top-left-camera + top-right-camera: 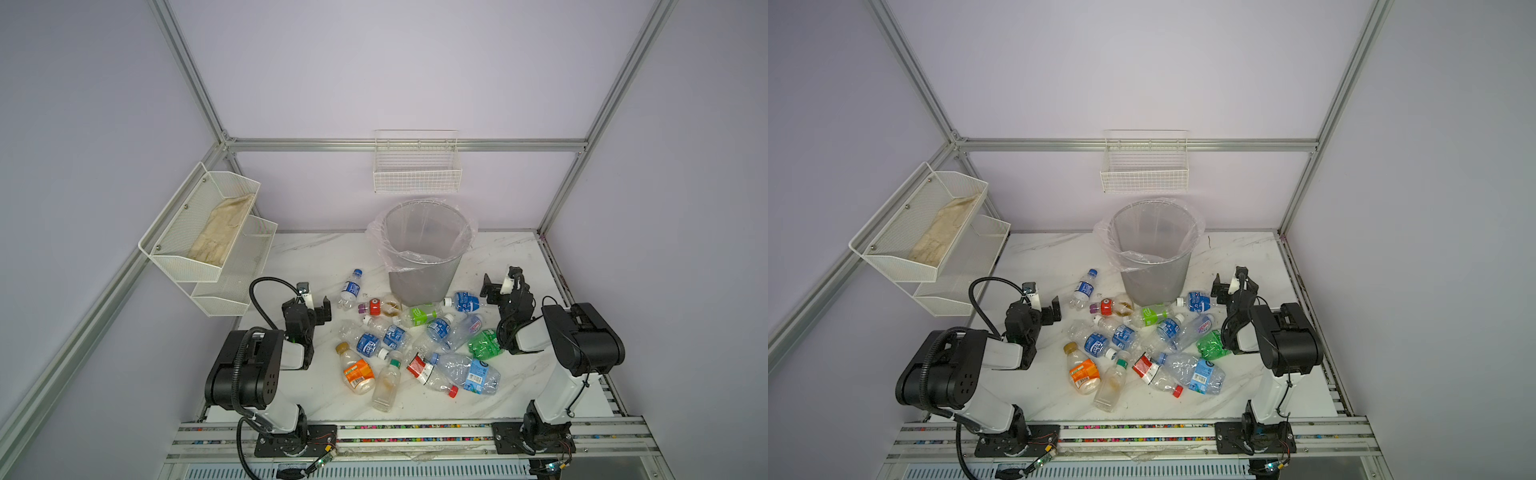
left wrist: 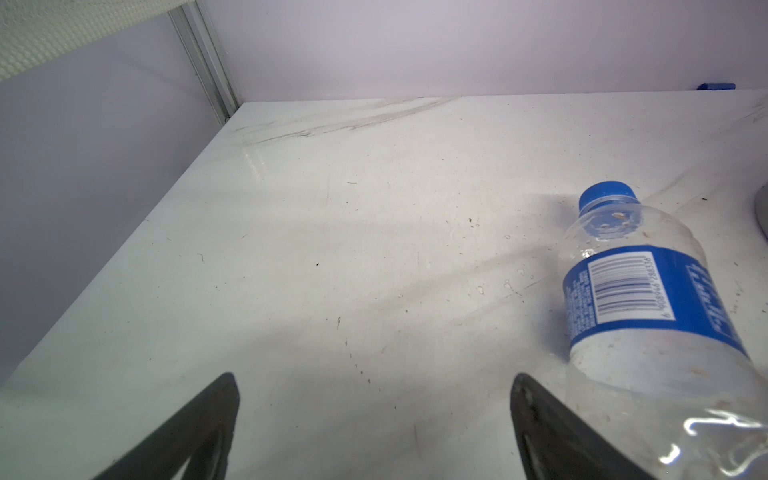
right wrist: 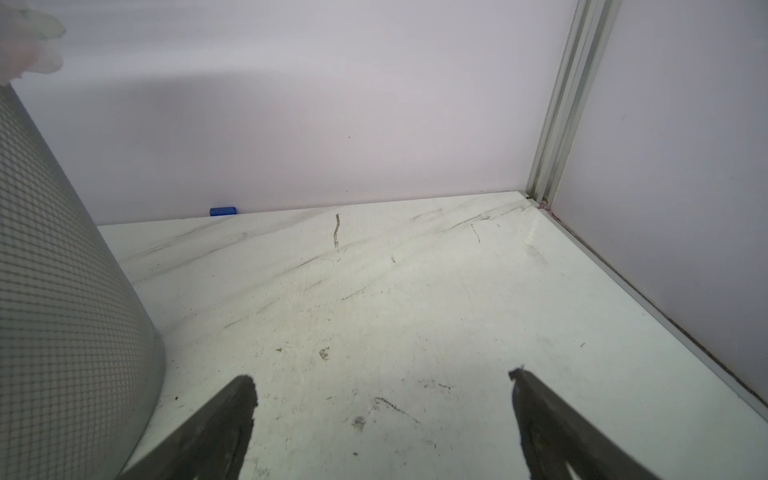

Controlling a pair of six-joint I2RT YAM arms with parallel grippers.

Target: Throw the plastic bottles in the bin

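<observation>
On the table [image 1: 316, 257]: the plastic bottles [image 1: 392, 336] lie scattered on their sides in front of the bin [image 1: 419, 282] — none of them held.
Bin: upright toward the back of the table, its clear liner [image 1: 376, 232] folded over the rim; the nearest bottles lie at its foot.
Left gripper [image 2: 374, 380]: jaws spread wide, low over bare table, gripping nothing.
Blue-label bottle [image 2: 648, 291]: on its side (blue cap [image 2: 606, 193] pointing away from the gripper), just beside one finger [image 2: 536, 415], outside the jaws.
Right gripper [image 3: 380, 378]: jaws wide apart too — bare table between them, the bin's mesh wall close at one side.
</observation>
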